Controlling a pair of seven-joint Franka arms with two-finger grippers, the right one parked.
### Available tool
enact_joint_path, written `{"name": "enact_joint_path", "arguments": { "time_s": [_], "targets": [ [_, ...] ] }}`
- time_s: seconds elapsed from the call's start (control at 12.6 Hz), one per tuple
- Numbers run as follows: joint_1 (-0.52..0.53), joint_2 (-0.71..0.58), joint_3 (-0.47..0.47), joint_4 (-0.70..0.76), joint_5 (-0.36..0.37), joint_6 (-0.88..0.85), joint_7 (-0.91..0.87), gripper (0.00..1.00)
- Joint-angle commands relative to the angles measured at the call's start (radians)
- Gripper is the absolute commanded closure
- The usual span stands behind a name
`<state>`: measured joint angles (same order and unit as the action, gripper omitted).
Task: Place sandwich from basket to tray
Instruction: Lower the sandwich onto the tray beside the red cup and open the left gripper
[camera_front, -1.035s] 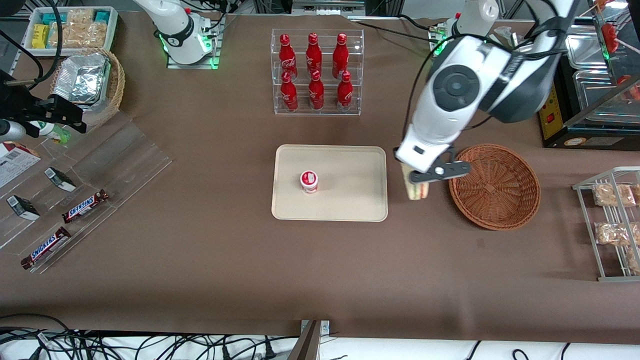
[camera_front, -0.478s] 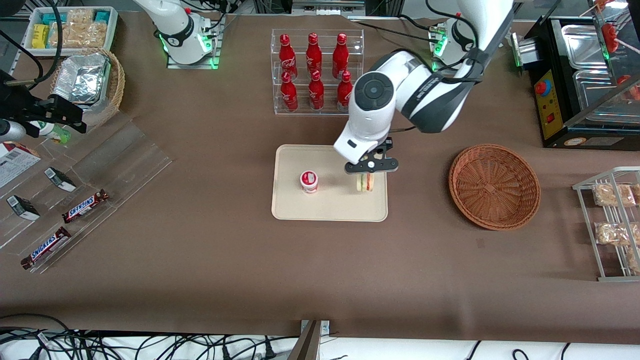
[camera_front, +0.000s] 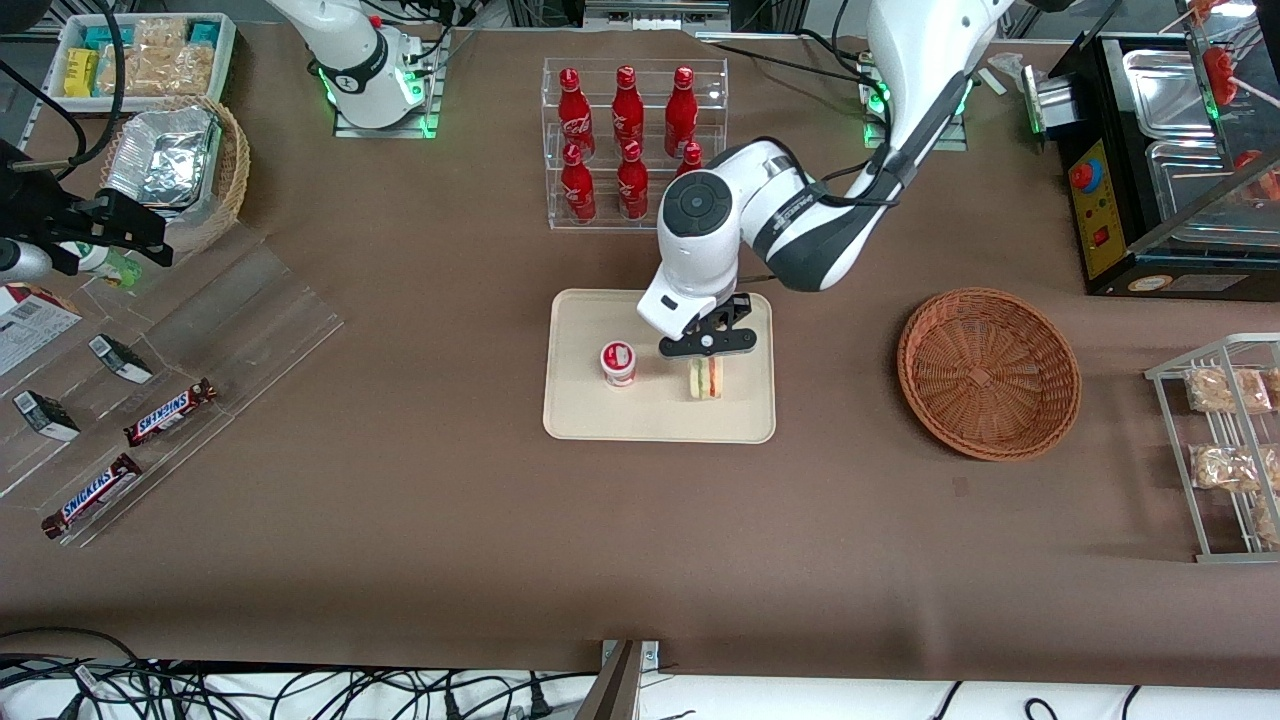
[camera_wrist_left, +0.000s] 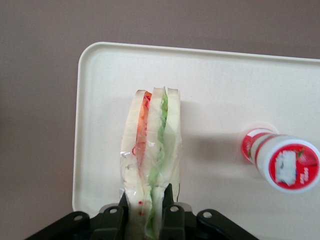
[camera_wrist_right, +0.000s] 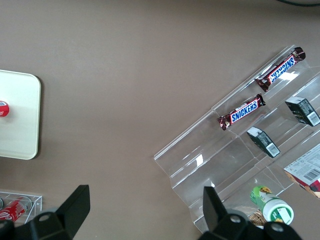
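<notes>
My gripper (camera_front: 706, 347) (camera_wrist_left: 146, 200) is shut on the sandwich (camera_front: 705, 378) (camera_wrist_left: 150, 150), a clear-wrapped wedge with pale bread and red and green filling. The black fingers (camera_wrist_left: 171, 200) pinch its end, and the wedge hangs low over the cream tray (camera_front: 740, 420) (camera_wrist_left: 210, 95), beside the small red-and-white cup (camera_front: 618, 362) (camera_wrist_left: 282, 162). I cannot tell whether the sandwich touches the tray. The reddish-brown wicker basket (camera_front: 988, 372) sits empty toward the working arm's end of the table.
A clear rack of red bottles (camera_front: 634, 145) stands farther from the front camera than the tray. A tan basket with foil containers (camera_front: 175, 165) and an acrylic stand with Snickers bars (camera_front: 170, 412) (camera_wrist_right: 240, 112) lie toward the parked arm's end. A wire snack rack (camera_front: 1225, 450) stands past the basket.
My gripper carried the sandwich from beside the basket to over the tray, then moved closer to the cup and lower. The cup and basket stayed put.
</notes>
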<state>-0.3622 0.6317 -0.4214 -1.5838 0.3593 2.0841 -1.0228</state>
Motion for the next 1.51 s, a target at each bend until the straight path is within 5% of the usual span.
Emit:
{"name": "enact_joint_path", "arguments": {
  "time_s": [0.0,0.96,1.19,1.43],
  "targets": [
    [-0.015,0.020,0.003,-0.004,0.063,0.021,-0.049,0.74],
    [-0.011,0.051,0.010,-0.036,0.122,0.080,-0.053,0.74],
    [-0.009,0.049,0.010,-0.036,0.127,0.079,-0.056,0.02],
    [-0.007,0.045,0.007,-0.030,0.124,0.076,-0.065,0.00]
  ]
}}
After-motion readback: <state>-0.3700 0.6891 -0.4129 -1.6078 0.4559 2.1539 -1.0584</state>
